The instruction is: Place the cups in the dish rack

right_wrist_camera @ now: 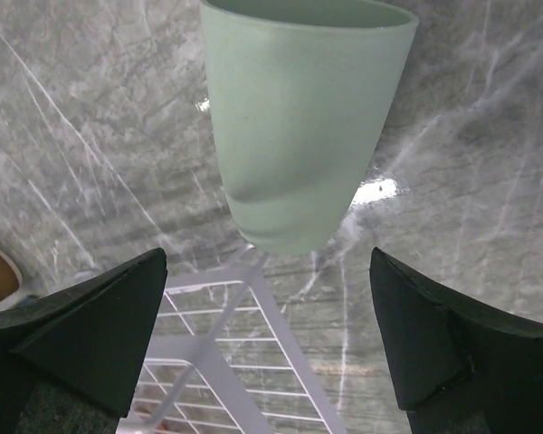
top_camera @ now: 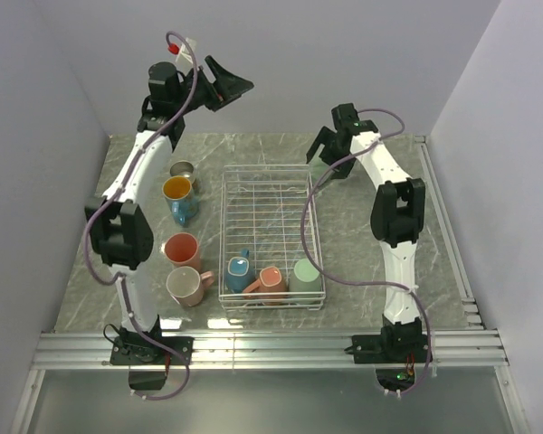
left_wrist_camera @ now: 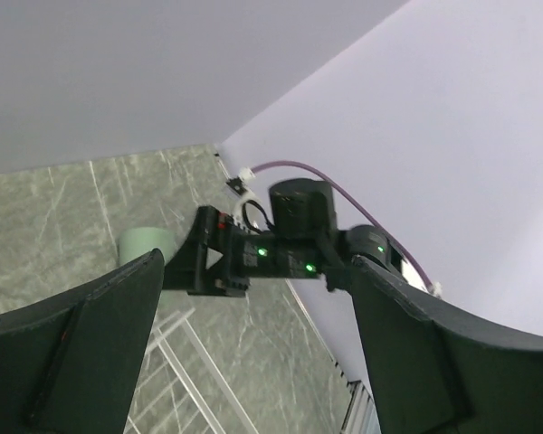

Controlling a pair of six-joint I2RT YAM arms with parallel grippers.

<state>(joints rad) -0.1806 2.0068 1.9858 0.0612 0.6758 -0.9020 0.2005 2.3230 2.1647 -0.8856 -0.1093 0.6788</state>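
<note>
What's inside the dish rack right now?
At the dish rack's near end: blue cup, pink cup, green cup. Elsewhere bare wire shows; the right end effector partly covers its far right corner from above.

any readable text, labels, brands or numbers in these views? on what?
None readable in any view.
Mint cup: plain, no print.
Dish rack: bare white wire, no tag.
Right arm: green status lights only, no characters visible.

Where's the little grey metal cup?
The grey metal cup sits left of the dish rack in the top view, farthest back, just behind the orange-lined blue mug.
</note>
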